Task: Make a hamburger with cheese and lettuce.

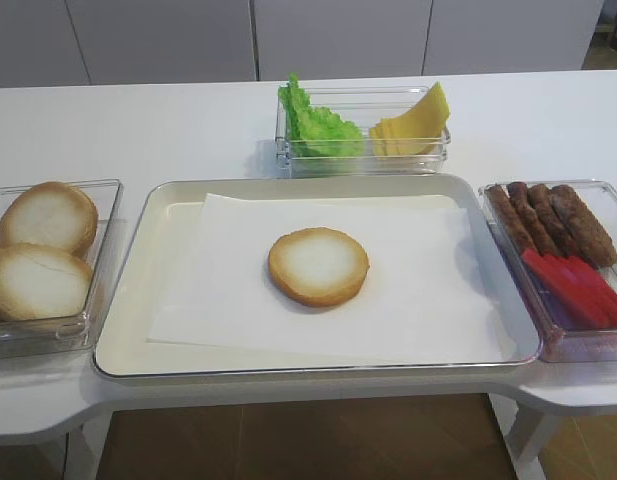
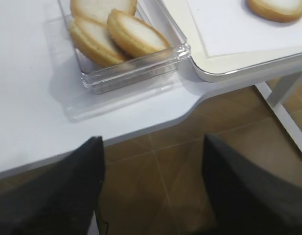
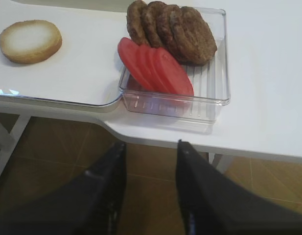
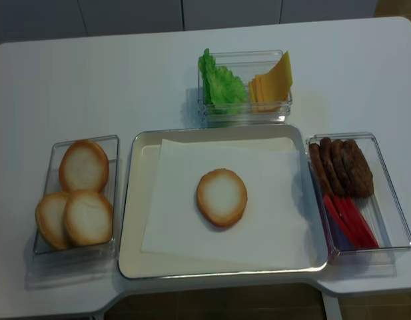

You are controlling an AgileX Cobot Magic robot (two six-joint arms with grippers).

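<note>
The hamburger is a single bun half [image 1: 318, 266] [image 4: 222, 197], cut face up, on white paper in the middle of the cream tray [image 1: 124, 318]. It also shows at the edge of both wrist views, as the bun half [image 3: 30, 41] [image 2: 278, 9]. Behind the tray, a clear box holds frilly green lettuce [image 1: 316, 125] [image 4: 220, 83] on the left and stacked yellow cheese [image 1: 416, 125] [image 4: 272, 83] on the right. My left gripper [image 2: 153, 139] is open and empty over the floor, in front of the table edge. My right gripper [image 3: 152, 143] is likewise open and empty. Neither appears in the high views.
A clear box of bun halves [image 1: 43, 250] [image 2: 116, 36] stands left of the tray. On the right, another clear box [image 3: 209, 93] holds brown patties [image 1: 553, 220] [image 3: 170, 32] and red tomato slices [image 1: 578, 290] [image 3: 155, 68]. The table's front edge curves inward.
</note>
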